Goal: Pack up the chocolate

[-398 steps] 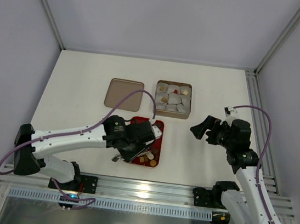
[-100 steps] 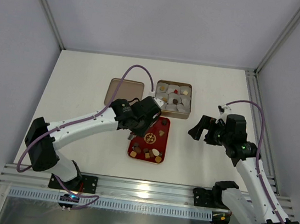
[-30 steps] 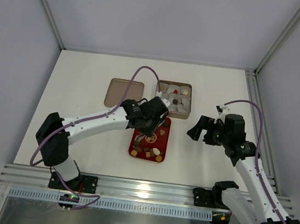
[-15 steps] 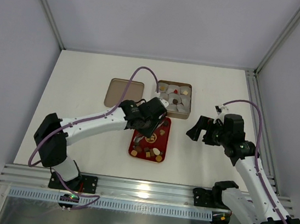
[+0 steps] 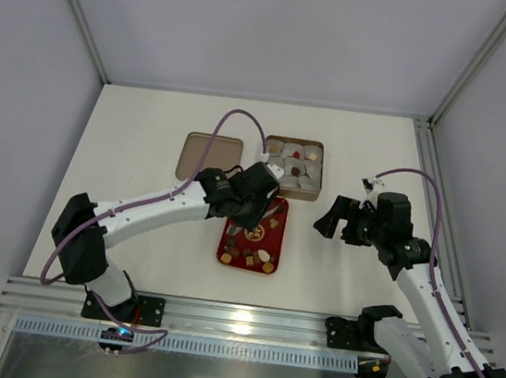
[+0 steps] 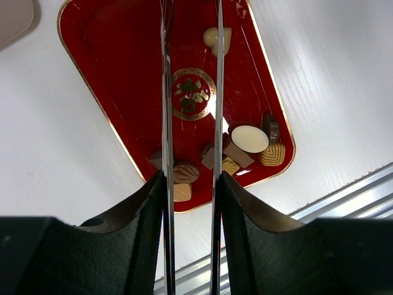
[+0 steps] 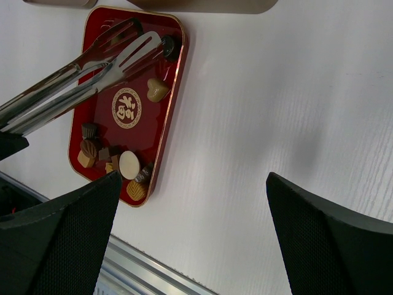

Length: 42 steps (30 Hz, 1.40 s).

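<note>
White tabletop [image 5: 148, 138], walled by pale grey panels [image 5: 256, 22], shows between the right gripper's [image 7: 193, 178] wide-spread jaws, while the left gripper's [image 6: 191, 178] jaws clench metal tongs [image 6: 218, 92] over the red tray [image 6: 110, 92], most chocolate [image 6: 249, 138] clustered away from their tips and a cream heart [image 6: 216, 37] closer by.

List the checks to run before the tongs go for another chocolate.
1. Left pincer clamped on tongs: ok.
2. Tongs over red tray: ok.
3. Tong tips empty: cannot tell; a dark round piece sits right at them.
4. Chocolates on tray to pick: ok, clustered at its near end.
5. Right pincer open, apart from tray: ok.
6. Free cup in tin: cannot tell.
</note>
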Tool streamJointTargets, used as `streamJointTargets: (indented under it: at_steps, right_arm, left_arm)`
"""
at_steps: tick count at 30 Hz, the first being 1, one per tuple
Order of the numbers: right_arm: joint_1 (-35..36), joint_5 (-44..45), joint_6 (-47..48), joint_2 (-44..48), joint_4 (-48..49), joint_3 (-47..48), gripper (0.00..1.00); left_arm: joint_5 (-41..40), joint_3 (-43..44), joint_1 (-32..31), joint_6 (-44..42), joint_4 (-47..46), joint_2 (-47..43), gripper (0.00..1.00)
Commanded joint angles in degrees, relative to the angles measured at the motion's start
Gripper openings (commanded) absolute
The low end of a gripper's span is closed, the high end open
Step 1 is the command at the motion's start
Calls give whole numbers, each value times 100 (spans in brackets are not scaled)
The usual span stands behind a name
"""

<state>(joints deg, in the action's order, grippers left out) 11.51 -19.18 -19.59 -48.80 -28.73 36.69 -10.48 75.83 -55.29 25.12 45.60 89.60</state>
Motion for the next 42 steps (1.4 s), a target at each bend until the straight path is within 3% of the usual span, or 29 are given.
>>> streamJointTargets:
  at_steps: [1,18,29,42]
  right_arm:
    - [36,37,61,-7,148,32,100]
    - [53,37,61,-51,148,32,100]
    - [62,20,61,-77,149,32,100]
    - [71,20,70,-95,148,40,100]
  left_arm:
    - [2,151,-17,-25,-350,-22,40]
    - [116,362,-17,-157,-553,453,39]
    - [99,283,-17,-157,-526,365,32]
    - [-59,213,-17,-175,-307,93,31]
